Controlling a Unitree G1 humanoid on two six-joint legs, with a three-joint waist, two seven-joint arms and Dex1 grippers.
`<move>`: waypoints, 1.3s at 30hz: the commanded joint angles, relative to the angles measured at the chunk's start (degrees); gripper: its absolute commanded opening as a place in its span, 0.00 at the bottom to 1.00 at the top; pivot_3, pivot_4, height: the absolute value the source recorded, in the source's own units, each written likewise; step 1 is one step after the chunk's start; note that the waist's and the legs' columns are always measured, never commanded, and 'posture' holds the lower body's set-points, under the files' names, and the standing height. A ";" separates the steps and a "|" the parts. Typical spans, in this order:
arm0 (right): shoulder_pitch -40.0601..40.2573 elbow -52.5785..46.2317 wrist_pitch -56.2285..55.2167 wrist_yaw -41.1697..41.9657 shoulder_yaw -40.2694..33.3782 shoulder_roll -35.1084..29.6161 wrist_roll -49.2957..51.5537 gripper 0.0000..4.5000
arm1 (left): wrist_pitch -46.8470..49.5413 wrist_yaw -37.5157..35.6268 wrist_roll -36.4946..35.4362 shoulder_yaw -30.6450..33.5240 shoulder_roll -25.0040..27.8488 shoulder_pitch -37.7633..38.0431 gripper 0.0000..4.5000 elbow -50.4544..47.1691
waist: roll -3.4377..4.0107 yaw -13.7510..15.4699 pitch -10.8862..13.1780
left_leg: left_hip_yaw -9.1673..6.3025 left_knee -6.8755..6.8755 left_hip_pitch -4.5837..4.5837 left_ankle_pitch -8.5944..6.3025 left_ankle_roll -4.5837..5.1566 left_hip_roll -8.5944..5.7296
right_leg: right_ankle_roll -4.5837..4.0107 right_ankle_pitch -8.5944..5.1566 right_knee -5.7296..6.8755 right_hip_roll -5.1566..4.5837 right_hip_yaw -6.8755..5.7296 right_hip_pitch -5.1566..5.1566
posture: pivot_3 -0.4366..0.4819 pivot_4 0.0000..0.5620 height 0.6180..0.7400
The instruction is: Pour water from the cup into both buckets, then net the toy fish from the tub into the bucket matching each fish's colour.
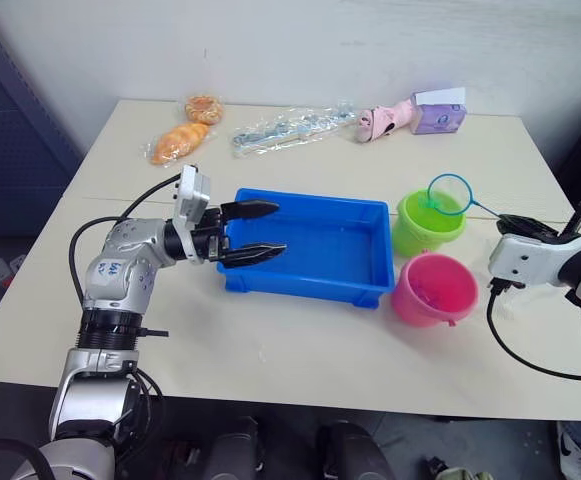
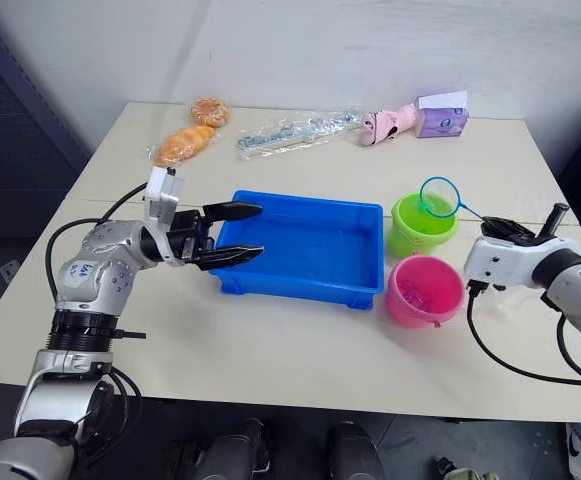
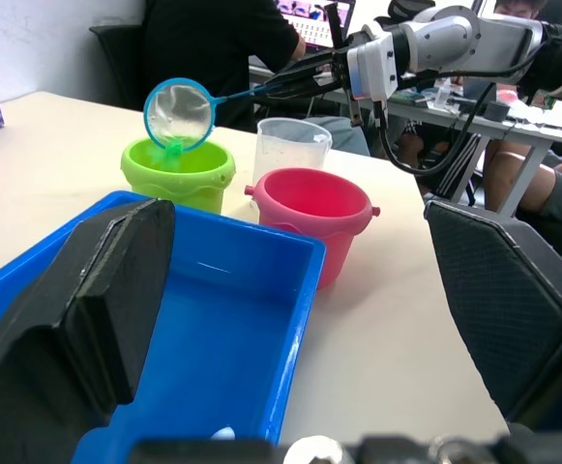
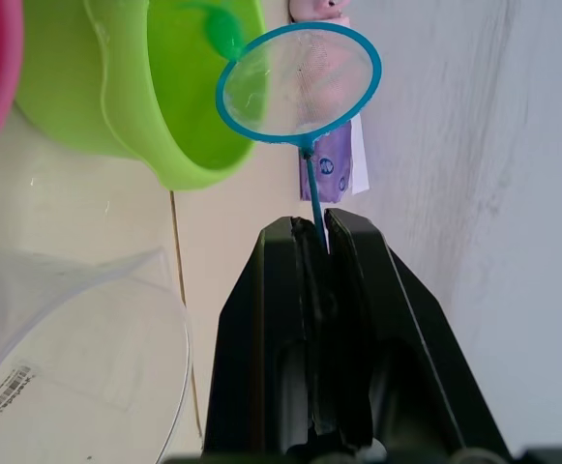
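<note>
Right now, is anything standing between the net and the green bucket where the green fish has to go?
Nothing visible does. The right hand holds the net by its handle, and the hoop hangs just over the open rim of the green bucket. The pink bucket stands beside it, nearer the robot, out of the way.

Can't make out from the head views what lies inside my pink bucket (image 2: 426, 291); small bits, too tiny to tell. Cup (image 3: 291, 147) half hidden behind that bucket. Net (image 4: 299, 85) handle vanishes between my right gripper (image 4: 319, 232) fingers.
</note>
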 commanded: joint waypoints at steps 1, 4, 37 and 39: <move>-0.69 0.40 -2.86 -2.29 -1.60 -1.31 -2.16 0.00 | -1.64 -0.97 -0.10 0.12 0.21 -0.67 0.99 -0.36 | 0.00 0.01 0.00 | 0.00 0.00 0.00 0.00 0.00 0.00 | 0.00 0.00 0.00 0.00 0.00 0.00 | 0.48 0.27 1.00; -1.17 0.70 -4.69 -4.17 -2.61 -1.61 -3.35 0.00 | -2.31 -1.70 -0.03 0.07 0.59 -0.70 0.99 -0.07 | 0.00 0.00 0.00 | 0.00 0.00 0.00 0.01 -0.01 0.00 | 0.00 0.00 0.00 0.01 0.00 0.00 | 0.48 0.27 1.00; 1.10 -13.94 20.31 30.69 31.32 24.16 31.72 0.00 | -9.77 -20.62 -8.86 -2.34 24.39 27.70 0.99 -16.59 | 0.11 -0.81 0.03 | -0.30 -0.09 0.38 -0.39 0.25 0.12 | -0.07 -0.01 -0.44 -0.07 -0.10 0.57 | 0.48 0.27 1.00; -0.64 -9.62 18.59 30.96 31.13 25.78 30.86 0.00 | -9.19 -20.11 -9.16 -2.28 24.45 28.03 0.99 -17.34 | 0.11 -1.16 0.04 | -0.31 -0.08 0.38 -0.39 0.23 0.12 | -0.07 -0.02 -0.40 -0.07 -0.13 0.57 | 0.48 0.27 1.00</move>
